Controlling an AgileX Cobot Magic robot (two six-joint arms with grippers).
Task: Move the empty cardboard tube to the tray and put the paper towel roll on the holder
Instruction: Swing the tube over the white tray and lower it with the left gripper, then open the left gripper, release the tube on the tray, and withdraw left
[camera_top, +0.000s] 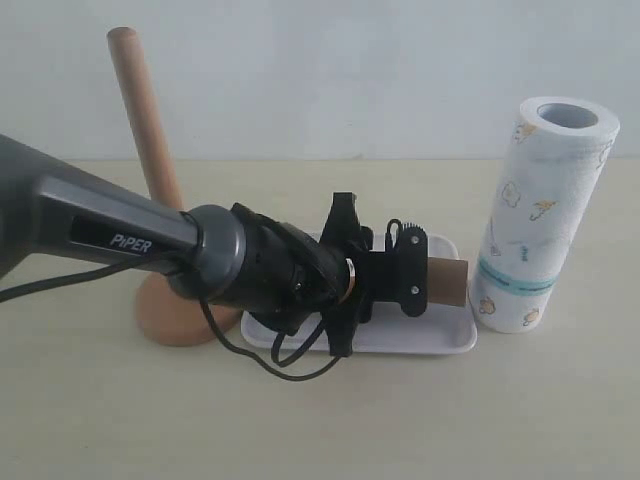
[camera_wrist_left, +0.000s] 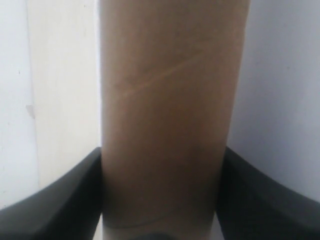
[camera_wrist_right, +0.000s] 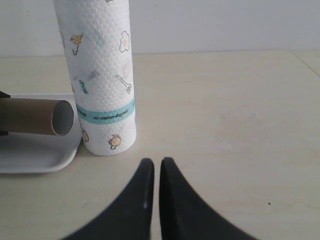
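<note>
LAB BENCH, HOUSEHOLD CHORE: A robot-testing setup, probably in a laboratory, is hosting a staged domestic job. A grey arm marked PiPER, cable trailing, is hanging over a pale wood-grain surface that is standing against a plain white wall. A handful of props are sitting out: a paper towel roll, a wooden holder, a white tray and a cardboard tube.

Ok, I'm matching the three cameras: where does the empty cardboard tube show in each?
Exterior: empty cardboard tube right of centre, in the left gripper.
Left wrist: tube fills the middle.
Right wrist: tube at left edge.
Landmark: paper towel roll by its open end, exterior and right wrist only.
</note>
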